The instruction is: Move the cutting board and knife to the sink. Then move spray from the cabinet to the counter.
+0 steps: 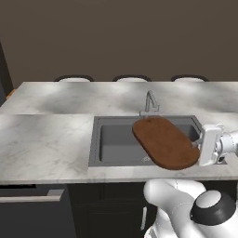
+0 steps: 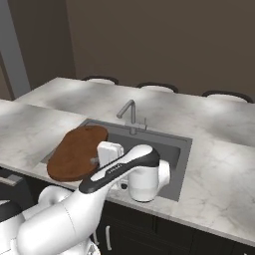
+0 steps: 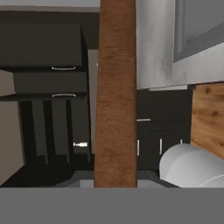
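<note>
The reddish-brown cutting board (image 1: 165, 142) hangs tilted over the right half of the dark grey sink (image 1: 116, 144), its far end near the faucet (image 1: 149, 103). My gripper (image 1: 201, 142) is shut on the board's near right end. From the right base view the cutting board (image 2: 74, 152) reaches over the sink's (image 2: 164, 144) left rim, with the gripper (image 2: 94, 160) on its edge. In the hand view the cutting board (image 3: 116, 96) runs edge-on up the middle. The knife is out of view, but the spray shows as a small white bottle in the open cabinet.
The marble counter (image 1: 42, 139) surrounds the sink, with a raised bar top behind it. Three stool tops (image 1: 74, 78) line the far edge. A dark drawer front with a silver handle (image 1: 32, 198) sits below the counter at the left.
</note>
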